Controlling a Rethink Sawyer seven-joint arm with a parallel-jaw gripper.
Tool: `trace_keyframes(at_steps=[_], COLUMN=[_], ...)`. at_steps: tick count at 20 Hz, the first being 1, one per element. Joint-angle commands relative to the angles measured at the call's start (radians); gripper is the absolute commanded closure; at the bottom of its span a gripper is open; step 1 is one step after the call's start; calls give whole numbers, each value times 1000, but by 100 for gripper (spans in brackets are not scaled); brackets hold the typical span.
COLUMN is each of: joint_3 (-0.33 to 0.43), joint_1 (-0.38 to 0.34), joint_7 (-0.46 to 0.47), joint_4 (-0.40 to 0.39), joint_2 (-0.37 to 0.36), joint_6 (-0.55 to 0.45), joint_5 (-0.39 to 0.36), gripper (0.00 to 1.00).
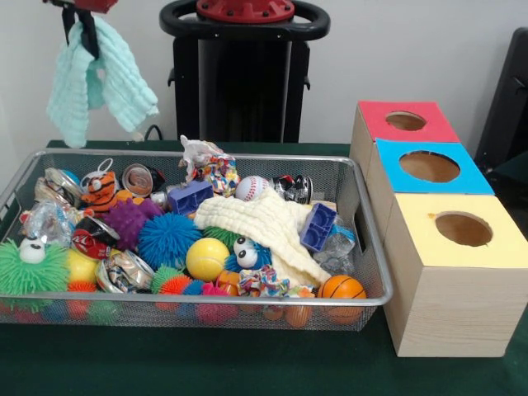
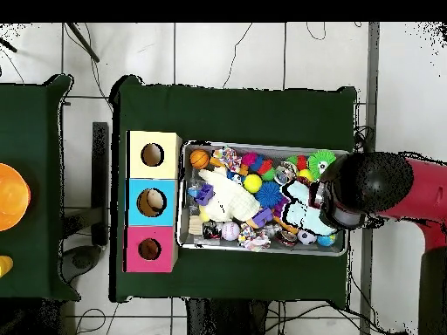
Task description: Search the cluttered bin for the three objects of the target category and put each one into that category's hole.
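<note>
The silver wire-mesh bin (image 1: 363,216) sits on the green table, full of toys; it also shows in the overhead view (image 2: 262,251). My gripper (image 1: 81,18) is high above the bin's left end at the top edge of the front view. It is shut on a mint-green cloth (image 1: 99,82), which hangs clear above the bin. In the overhead view the cloth (image 2: 301,216) shows pale beside the red and black arm (image 2: 375,185), which hides the gripper. The hole (image 1: 406,120) in the red-topped box is the farthest of three to the bin's right, and also shows overhead (image 2: 149,249).
The blue-topped box's hole (image 1: 429,167) and the yellow-topped box's hole (image 1: 464,228) lie nearer the camera. In the bin lie a cream cloth (image 1: 264,227), a yellow ball (image 1: 206,258), a baseball (image 1: 252,188), a small basketball (image 1: 341,288), spiky balls, crushed cans and blue blocks.
</note>
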State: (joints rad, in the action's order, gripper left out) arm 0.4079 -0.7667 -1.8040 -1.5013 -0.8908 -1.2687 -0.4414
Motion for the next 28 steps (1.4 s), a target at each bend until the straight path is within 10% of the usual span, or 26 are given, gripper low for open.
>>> trace_keyframes(at_steps=[1, 10, 28], joint_3=[67, 49, -19], joint_1=[12, 106, 220], joint_7=[246, 159, 42], joint_4=[24, 87, -3], joint_2=[-36, -85, -126], joint_6=[-129, -221, -103], joint_5=[-12, -51, -36], gripper=[100, 100, 100])
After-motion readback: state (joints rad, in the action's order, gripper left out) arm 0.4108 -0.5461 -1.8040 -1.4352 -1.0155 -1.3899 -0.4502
